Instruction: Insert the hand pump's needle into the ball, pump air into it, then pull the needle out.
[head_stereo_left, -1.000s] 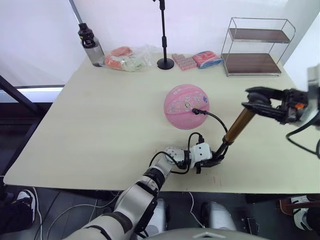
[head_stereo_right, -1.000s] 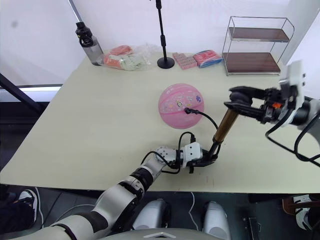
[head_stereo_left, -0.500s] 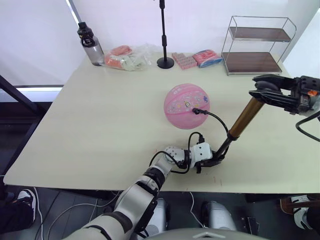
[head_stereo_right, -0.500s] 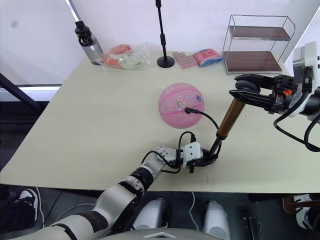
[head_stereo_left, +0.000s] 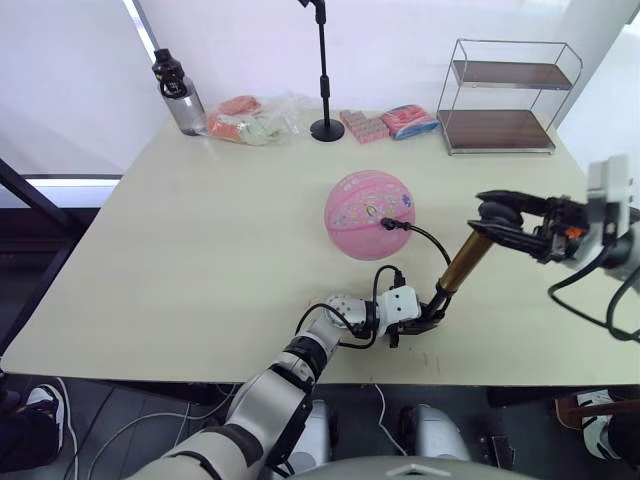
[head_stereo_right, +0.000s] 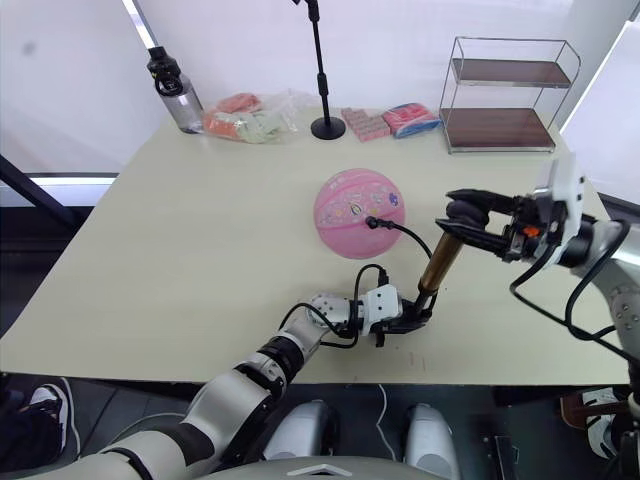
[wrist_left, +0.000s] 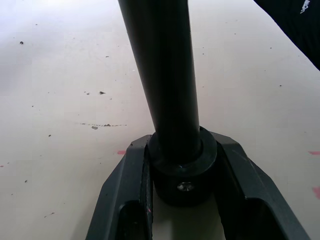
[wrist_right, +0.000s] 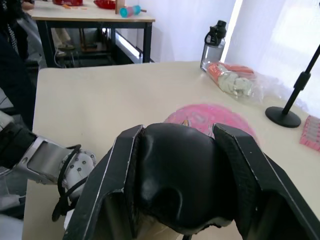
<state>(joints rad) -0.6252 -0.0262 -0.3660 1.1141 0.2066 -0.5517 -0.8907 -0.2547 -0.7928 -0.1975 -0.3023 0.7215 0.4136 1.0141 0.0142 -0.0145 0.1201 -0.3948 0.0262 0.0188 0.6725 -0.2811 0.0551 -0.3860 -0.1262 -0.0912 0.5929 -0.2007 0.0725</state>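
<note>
The pink ball (head_stereo_left: 369, 214) rests mid-table. A small black fitting sits at its valve with the needle (head_stereo_left: 389, 224) in the ball, and a thin black hose (head_stereo_left: 432, 243) arcs from there down to the pump's base. The hand pump (head_stereo_left: 461, 264) stands tilted, gold barrel rising to the right. My left gripper (head_stereo_left: 428, 312) is shut on the pump's black bottom cap (wrist_left: 182, 167) at the table surface. My right gripper (head_stereo_left: 507, 218) is shut on the black T-handle (wrist_right: 175, 175) at the top, partway down its stroke.
A water bottle (head_stereo_left: 172, 91), a bag of snacks (head_stereo_left: 250, 120), a black stand (head_stereo_left: 325, 70), pink packets (head_stereo_left: 390, 121) and a wire shelf rack (head_stereo_left: 505, 95) line the far edge of the table (head_stereo_left: 180, 260). The table's front edge runs just below my left gripper.
My right gripper rose with the T-handle half a second ago, then came back down and left, shortening the exposed barrel. The left gripper and ball stayed put.
</note>
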